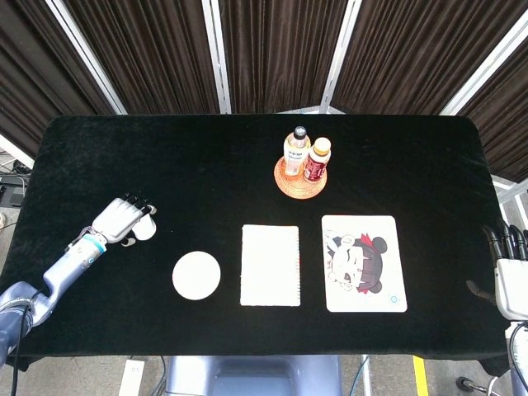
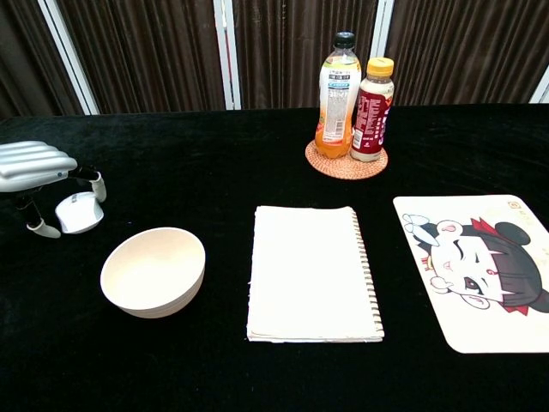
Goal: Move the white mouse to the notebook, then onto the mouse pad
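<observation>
The white mouse (image 2: 79, 212) lies on the black cloth at the far left, left of the bowl. My left hand (image 2: 39, 167) arches over it, with fingers curled down on its far side and the thumb on its near side, so the hand grips it. From the head view the left hand (image 1: 120, 221) hides only part of the mouse (image 1: 145, 230). The white notebook (image 1: 270, 265) lies closed mid-table, with the cartoon mouse pad (image 1: 363, 262) just to its right. My right hand (image 1: 509, 268) hangs at the table's right edge, fingers apart, holding nothing.
A cream bowl (image 2: 153, 271) stands between the mouse and the notebook (image 2: 313, 273). An orange-drink bottle (image 2: 339, 86) and a red-labelled bottle (image 2: 373, 99) stand on a woven coaster (image 2: 347, 169) behind the notebook. Dark curtains close off the back.
</observation>
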`<state>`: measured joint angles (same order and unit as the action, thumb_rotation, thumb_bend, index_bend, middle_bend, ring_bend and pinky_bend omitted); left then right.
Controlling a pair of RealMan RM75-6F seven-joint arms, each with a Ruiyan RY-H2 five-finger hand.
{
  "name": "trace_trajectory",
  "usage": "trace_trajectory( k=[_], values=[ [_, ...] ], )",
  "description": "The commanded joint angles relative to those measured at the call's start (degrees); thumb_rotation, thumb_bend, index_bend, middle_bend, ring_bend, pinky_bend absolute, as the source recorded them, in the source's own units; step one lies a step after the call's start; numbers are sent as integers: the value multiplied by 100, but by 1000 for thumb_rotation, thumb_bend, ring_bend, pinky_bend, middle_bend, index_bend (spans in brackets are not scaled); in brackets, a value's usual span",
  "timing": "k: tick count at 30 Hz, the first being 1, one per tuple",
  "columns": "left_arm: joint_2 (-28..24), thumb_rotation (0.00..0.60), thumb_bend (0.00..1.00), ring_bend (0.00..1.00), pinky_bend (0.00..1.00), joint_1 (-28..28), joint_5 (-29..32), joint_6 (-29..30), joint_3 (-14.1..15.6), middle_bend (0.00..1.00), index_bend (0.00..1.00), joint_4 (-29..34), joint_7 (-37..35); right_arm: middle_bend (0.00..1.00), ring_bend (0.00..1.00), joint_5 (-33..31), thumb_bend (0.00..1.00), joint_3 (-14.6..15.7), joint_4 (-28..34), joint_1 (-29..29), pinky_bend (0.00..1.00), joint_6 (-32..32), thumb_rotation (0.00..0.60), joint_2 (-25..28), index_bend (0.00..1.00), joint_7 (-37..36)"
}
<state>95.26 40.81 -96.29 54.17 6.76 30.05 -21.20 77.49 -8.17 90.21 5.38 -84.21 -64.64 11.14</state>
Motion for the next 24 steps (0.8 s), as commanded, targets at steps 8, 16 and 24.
trace_trajectory(
  k=[8, 16, 24],
  values=[
    [-51, 600, 0, 524, 475, 12, -90, 679, -14, 541, 675, -115, -242, 0, 0, -62, 0, -16, -23, -2, 0, 26, 600, 12, 88, -55],
    [-529, 600, 0, 517, 475, 524, -188, 1074, -281, 531, 675, 979, 76, 0, 0, -102, 0, -38, 17, 6, 0, 55, 600, 51, 88, -135],
    [-1021, 600, 0, 508, 475, 1446, -338, 657, -689, 523, 674, 2697, 940, 0, 0, -306, 0, -112, 17, 11, 0, 130, 600, 90, 88, -190]
  ],
)
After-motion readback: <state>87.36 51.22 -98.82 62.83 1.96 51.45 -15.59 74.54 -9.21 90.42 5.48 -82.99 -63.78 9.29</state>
